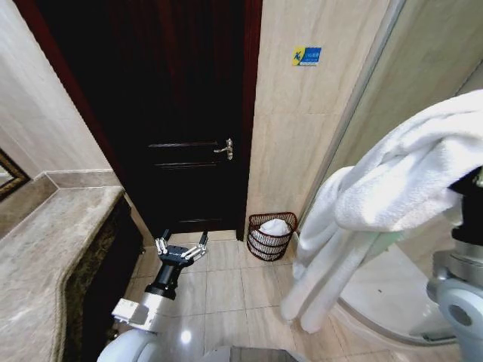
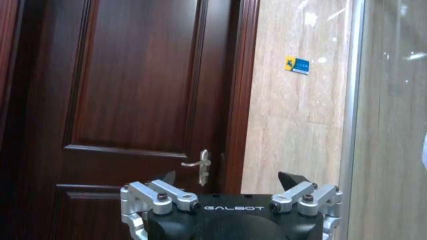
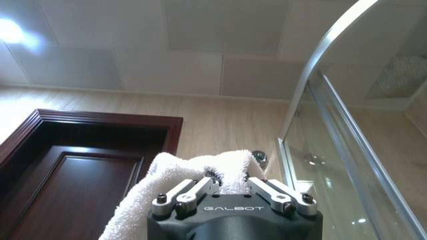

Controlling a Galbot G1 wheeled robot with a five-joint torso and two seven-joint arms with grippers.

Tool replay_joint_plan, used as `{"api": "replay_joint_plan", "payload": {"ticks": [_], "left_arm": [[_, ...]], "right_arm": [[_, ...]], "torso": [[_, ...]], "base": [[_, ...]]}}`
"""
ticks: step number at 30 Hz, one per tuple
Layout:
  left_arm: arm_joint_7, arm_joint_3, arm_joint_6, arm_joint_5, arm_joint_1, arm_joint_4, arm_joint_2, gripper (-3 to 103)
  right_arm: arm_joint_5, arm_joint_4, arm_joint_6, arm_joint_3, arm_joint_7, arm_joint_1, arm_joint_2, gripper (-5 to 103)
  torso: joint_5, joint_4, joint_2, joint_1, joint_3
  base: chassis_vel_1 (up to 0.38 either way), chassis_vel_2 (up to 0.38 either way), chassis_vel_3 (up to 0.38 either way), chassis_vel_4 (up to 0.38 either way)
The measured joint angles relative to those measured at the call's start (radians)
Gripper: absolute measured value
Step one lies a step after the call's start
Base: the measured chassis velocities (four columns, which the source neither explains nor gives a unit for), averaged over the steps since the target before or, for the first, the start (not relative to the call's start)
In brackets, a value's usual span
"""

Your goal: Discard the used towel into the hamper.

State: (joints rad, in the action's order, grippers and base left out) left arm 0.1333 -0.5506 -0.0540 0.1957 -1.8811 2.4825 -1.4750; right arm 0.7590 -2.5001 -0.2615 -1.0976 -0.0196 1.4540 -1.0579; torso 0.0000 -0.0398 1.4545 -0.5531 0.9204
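A white towel (image 1: 392,196) hangs from my raised right arm at the right of the head view, draping down toward the floor. In the right wrist view my right gripper (image 3: 230,182) is shut on the towel (image 3: 173,175), which bunches between the fingers. The hamper (image 1: 270,236), a small reddish-brown open-weave basket, stands on the tiled floor by the wall next to the door, with something white (image 1: 275,227) inside it. My left gripper (image 1: 181,246) is held low in front of the door, open and holding nothing.
A dark wooden door (image 1: 173,113) with a metal handle (image 1: 225,149) is straight ahead. A stone counter (image 1: 53,249) runs along the left. A curved glass shower enclosure (image 1: 392,302) stands at the right. Tiled floor (image 1: 226,286) lies between me and the basket.
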Motion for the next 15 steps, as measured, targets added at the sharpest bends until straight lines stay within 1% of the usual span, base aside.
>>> {"api": "replay_joint_plan", "payload": {"ticks": [8,11,15], "left_arm": [[0.000,0.000,0.000,0.000,0.000,0.000,0.000,100],[0.000,0.000,0.000,0.000,0.000,0.000,0.000,100],[0.000,0.000,0.000,0.000,0.000,0.000,0.000,100]], "right_arm": [[-0.002,0.000,0.000,-0.003,0.002,0.003,0.004,10],[-0.001,0.000,0.000,-0.005,0.002,0.004,0.006,10],[-0.001,0.000,0.000,-0.003,0.002,0.003,0.006,10]], "torso": [[0.0002,0.0000,0.000,0.000,0.000],[0.0002,0.0000,0.000,0.000,0.000],[0.0000,0.0000,-0.001,0.000,0.000]], "base": [[0.000,0.000,0.000,0.000],[0.048,0.058,-0.033,-0.079],[0.111,0.110,-0.109,-0.109]]}}
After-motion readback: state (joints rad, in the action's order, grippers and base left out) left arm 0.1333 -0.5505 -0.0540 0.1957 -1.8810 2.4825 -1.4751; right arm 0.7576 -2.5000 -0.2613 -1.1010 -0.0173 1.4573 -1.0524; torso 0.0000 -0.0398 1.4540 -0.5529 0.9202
